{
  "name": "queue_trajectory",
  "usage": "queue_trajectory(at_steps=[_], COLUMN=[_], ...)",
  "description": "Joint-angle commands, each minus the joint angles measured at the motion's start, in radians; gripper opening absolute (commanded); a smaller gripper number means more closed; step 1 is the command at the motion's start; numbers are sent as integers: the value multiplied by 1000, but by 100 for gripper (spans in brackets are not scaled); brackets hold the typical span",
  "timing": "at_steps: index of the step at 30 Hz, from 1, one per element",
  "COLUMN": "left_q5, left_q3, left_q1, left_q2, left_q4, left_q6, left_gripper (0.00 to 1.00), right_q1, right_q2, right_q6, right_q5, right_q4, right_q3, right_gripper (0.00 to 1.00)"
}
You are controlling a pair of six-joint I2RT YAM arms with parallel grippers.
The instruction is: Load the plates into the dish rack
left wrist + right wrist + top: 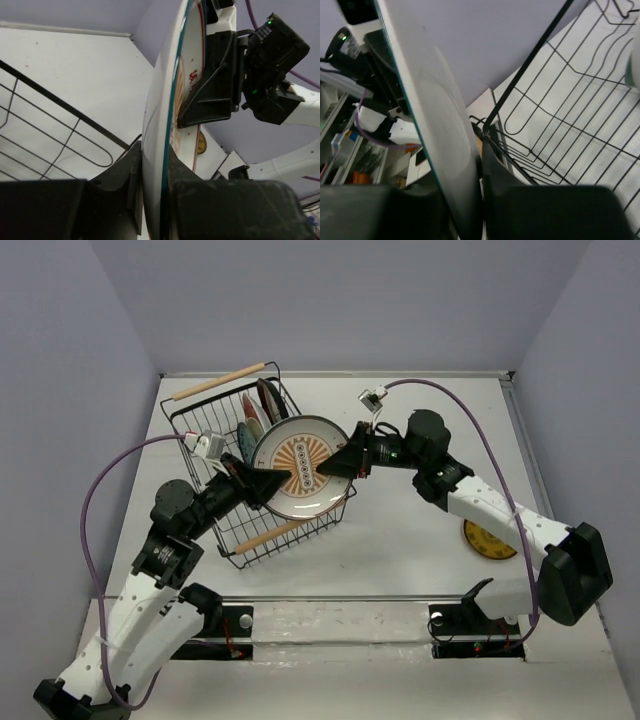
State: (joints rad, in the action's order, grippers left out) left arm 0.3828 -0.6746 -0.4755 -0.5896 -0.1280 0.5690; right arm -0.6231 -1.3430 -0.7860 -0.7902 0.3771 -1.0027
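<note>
A white plate with an orange sunburst (pixel 305 440) is held face up over the near right part of the dish rack (pixel 200 415), above the wire and overhanging the rack's 3 o'clock side. The rack sits on the table (pixel 400 530) toward 10 o'clock from the table's middle, turned at an angle. One wooden handle (pixel 222 381) is at the rack's 12 o'clock end and the other shows below the plate at 6 o'clock.

The left gripper (pixel 272 483) has the sunburst plate's rim at about 8 o'clock. In the left wrist view its fingers (pixel 125 175) press against both faces of the rim, so its jaws are clamped on the plate. The right gripper (pixel 335 465) meets the rim at about 3 o'clock. In the right wrist view the plate edge runs between its fingers (pixel 520 200), and one finger lies against the underside. The jaws are clamped on the rim.

Several other plates (pixel 258 410) stand on edge inside the rack, close together, just beyond the sunburst plate at its 11 o'clock. A yellow plate (pixel 485 542) lies flat on the table at about 4 o'clock, well apart from the rack and partly hidden under the right arm.
</note>
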Motion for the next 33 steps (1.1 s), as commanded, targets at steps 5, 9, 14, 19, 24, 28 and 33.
queue_trajectory(at_steps=[5, 9, 14, 19, 24, 28, 33], left_q5=[-312, -687, -933, -929, -860, -832, -815], left_q3=[-192, -220, -145, -66, -6, 6, 9], left_q1=[5, 6, 5, 5, 5, 3, 0], left_q2=[43, 114, 275, 359, 384, 421, 427], left_q4=[238, 381, 372, 343, 335, 318, 303], left_q6=[-222, -313, -324, -307, -274, -279, -288], left_gripper=[84, 99, 99, 99, 99, 99, 99], right_q1=[-64, -145, -245, -354, -441, -478, -489], right_q2=[21, -37, -193, -442, -742, -935, -1085], right_q6=[60, 194, 220, 294, 370, 455, 554], right_q5=[87, 453, 775, 1115, 1444, 1621, 1741], right_q4=[-108, -393, -510, -679, -753, -754, -721], right_q3=[-157, -312, -549, -873, -1175, -1443, -1573], right_gripper=[7, 7, 7, 7, 7, 7, 7])
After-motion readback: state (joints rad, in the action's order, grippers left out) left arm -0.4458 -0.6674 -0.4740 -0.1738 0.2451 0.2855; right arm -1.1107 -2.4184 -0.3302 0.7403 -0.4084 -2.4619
